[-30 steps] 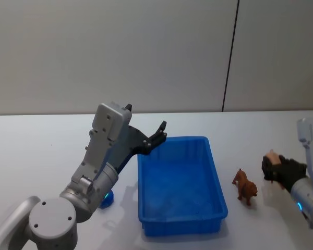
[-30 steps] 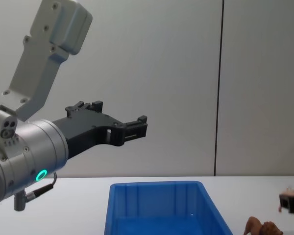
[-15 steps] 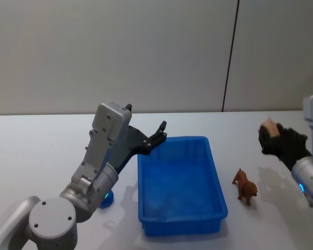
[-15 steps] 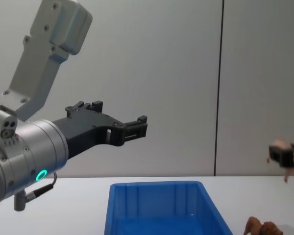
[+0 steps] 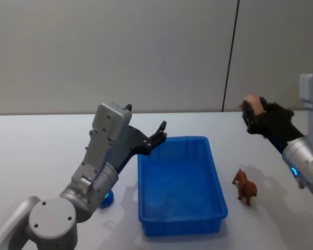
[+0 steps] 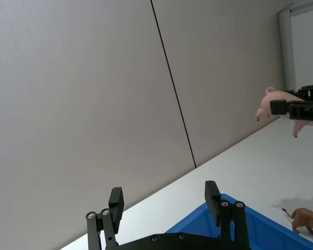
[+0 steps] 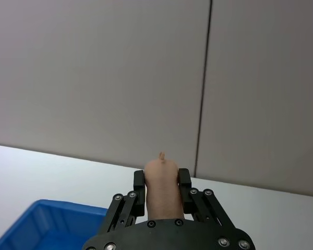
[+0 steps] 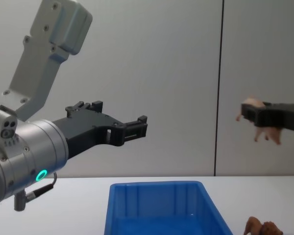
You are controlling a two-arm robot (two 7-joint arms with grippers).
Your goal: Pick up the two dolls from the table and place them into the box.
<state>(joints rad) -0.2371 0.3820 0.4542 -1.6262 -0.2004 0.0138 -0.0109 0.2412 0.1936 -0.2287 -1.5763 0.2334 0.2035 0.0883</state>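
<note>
My right gripper [image 5: 250, 110] is shut on the pale pink doll [image 5: 253, 103], held high in the air to the right of the blue box [image 5: 179, 183]. The pink doll [image 7: 162, 185] sits between the fingers in the right wrist view and hangs from the gripper [image 8: 255, 113] in the chest view. The reddish-brown doll [image 5: 244, 186] stands on the white table [image 5: 36, 146] just right of the box. My left gripper [image 5: 159, 133] hovers open above the box's far left corner, holding nothing.
A small blue object [image 5: 107, 198] lies on the table beside the left arm's base. A grey wall with a dark vertical seam [image 5: 229, 57] stands behind the table.
My right gripper has risen from near the table and moved left toward the box, carrying the pink doll. The left arm and the brown doll have not moved.
</note>
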